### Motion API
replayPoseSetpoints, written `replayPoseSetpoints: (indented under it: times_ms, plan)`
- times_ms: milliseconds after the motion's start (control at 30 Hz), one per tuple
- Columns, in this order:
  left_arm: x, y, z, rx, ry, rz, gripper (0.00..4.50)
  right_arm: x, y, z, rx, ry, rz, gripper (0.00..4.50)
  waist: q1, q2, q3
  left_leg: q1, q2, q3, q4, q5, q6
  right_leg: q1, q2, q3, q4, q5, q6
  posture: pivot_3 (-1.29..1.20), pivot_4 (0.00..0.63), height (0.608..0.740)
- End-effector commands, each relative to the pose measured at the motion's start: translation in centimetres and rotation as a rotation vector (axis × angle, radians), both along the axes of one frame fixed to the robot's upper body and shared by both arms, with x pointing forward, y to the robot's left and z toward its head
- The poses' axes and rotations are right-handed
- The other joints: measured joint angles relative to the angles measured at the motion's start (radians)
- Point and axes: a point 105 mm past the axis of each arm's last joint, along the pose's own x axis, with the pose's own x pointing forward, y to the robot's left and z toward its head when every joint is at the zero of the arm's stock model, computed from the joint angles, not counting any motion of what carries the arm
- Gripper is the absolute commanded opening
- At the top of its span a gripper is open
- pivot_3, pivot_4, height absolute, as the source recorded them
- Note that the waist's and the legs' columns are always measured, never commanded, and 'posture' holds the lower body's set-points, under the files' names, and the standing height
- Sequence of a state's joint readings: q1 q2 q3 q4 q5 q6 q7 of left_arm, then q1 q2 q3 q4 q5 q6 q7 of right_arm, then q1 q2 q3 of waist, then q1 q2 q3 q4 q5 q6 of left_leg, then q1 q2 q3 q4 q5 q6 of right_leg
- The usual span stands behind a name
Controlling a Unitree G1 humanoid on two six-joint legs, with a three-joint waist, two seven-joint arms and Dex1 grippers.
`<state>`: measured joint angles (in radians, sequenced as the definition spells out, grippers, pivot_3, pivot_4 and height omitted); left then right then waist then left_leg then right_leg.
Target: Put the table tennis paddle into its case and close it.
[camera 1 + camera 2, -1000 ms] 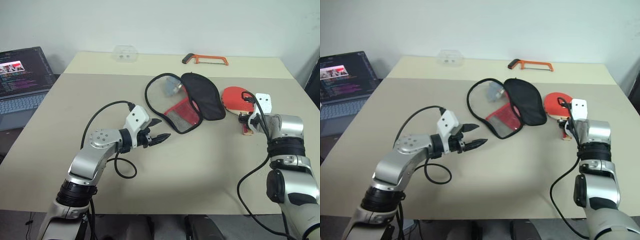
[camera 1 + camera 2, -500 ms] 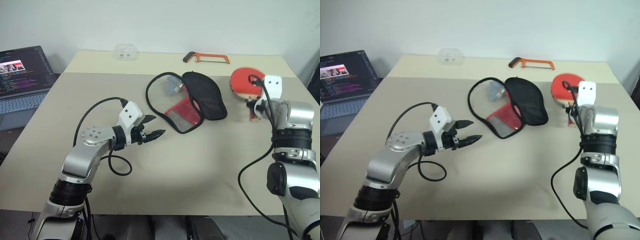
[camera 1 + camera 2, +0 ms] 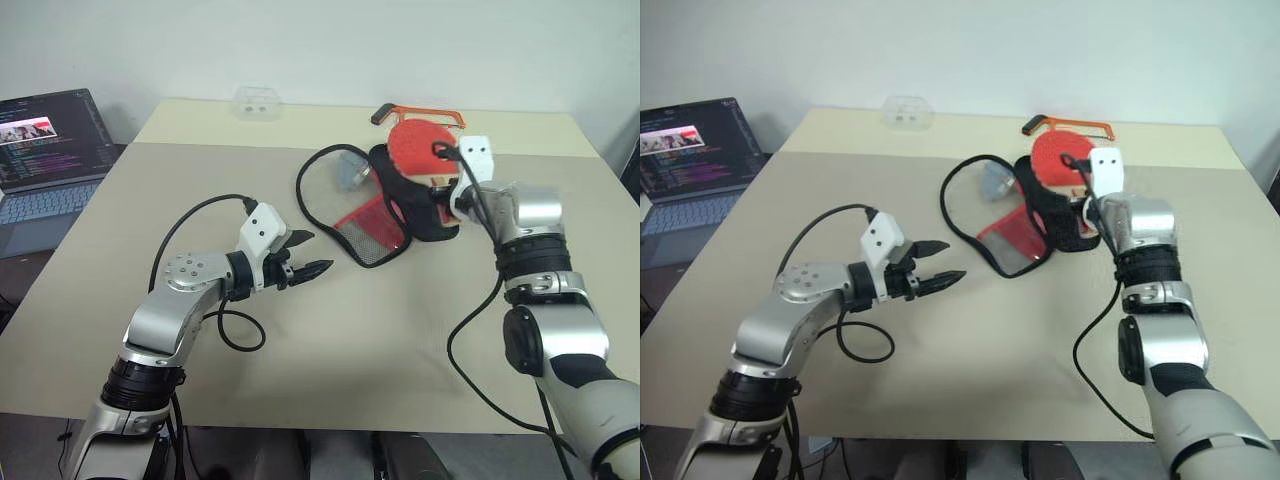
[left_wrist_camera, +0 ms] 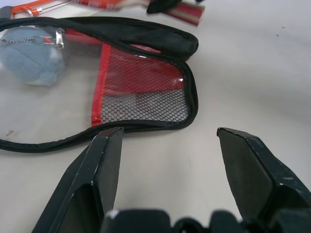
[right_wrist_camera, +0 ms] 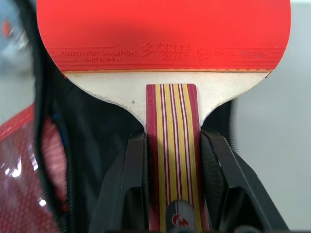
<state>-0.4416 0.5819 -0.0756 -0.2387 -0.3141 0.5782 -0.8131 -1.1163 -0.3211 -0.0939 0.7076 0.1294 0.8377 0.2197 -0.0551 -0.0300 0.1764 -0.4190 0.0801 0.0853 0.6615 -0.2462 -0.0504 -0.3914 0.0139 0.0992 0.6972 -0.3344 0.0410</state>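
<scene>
The table tennis paddle [image 3: 421, 148], red face up and forward, hangs above the table with my right gripper [image 5: 172, 141] shut on its striped wooden handle [image 5: 171, 121]. It hovers over the black flap [image 3: 412, 200] of the case [image 4: 141, 97], which lies unzipped and spread open at the middle of the table, its red mesh panel [image 3: 366, 226] toward me. My left gripper [image 3: 318, 252] is open, low over the table just left of the case's near end, with nothing between its fingers.
A small blue-grey ball on a chain [image 4: 31, 60] lies in the case's clear half. An orange hacksaw [image 3: 1085, 125] and a clear plastic box [image 3: 253, 100] sit at the table's far edge. A laptop [image 3: 50, 140] stands off the left side.
My right gripper lifted the paddle off the right side of the table and carried it left and up, over the case's black flap. The left gripper stayed put and open.
</scene>
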Motion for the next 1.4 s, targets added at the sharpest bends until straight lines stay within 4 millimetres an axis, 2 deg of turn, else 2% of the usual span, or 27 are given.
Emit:
replayPoseSetpoints:
  times_ms: [33,367,533,767,1067,1167,1400]
  plan:
    - [-0.6,-0.4,1.2,-0.017,-0.046,-0.016,3.36,0.9,0.7,2.5,-0.019,-0.101,0.046,1.05,-0.001,0.0,0.0,0.0,0.0,0.0,0.0,0.0,0.0,0.0,0.0,0.0,0.0,0.0,0.0,0.0,0.15,0.74]
    - [-0.8,-0.3,1.2,-0.016,-0.046,0.006,3.36,1.7,2.5,0.9,-0.062,-0.1,0.15,1.05,-0.008,0.0,0.0,0.001,0.0,0.0,0.0,0.0,0.0,0.0,0.0,0.0,0.001,0.0,0.0,0.0,0.15,0.74]
    - [-1.0,-0.4,1.3,-0.016,-0.048,0.013,3.36,2.1,2.5,0.6,-0.094,-0.111,0.157,1.05,-0.009,0.0,0.0,0.001,0.0,0.0,0.0,0.0,0.0,0.0,0.0,0.0,0.001,0.0,0.0,0.0,0.15,0.74]
    - [-1.2,-0.1,1.2,-0.001,-0.049,0.027,3.36,1.8,2.8,-1.3,-0.108,-0.054,0.187,1.05,-0.011,0.0,0.0,0.001,0.001,0.0,0.0,0.0,0.0,0.0,0.0,0.0,0.001,0.0,0.0,0.0,0.15,0.74]
    - [-1.2,0.0,1.4,0.003,-0.054,0.041,3.36,1.6,2.0,-2.6,-0.112,-0.006,0.15,1.05,-0.012,0.0,0.0,0.002,0.001,0.0,0.0,0.0,0.0,0.001,0.0,0.0,0.001,0.0,0.0,0.0,0.15,0.74]
    - [-1.2,0.0,1.4,0.003,-0.055,0.044,3.36,1.6,1.3,-2.8,-0.121,-0.008,0.121,1.05,-0.012,0.0,0.0,0.002,0.001,0.0,0.0,0.0,0.0,0.001,0.0,0.0,0.001,0.0,0.0,0.0,0.15,0.74]
    - [-1.1,0.0,1.4,0.002,-0.06,0.052,3.36,1.7,1.1,-2.9,-0.124,-0.01,0.108,1.05,-0.012,0.0,0.0,0.002,0.001,0.0,0.001,0.0,0.0,0.001,0.0,0.0,0.001,0.0,0.0,0.0,0.15,0.74]
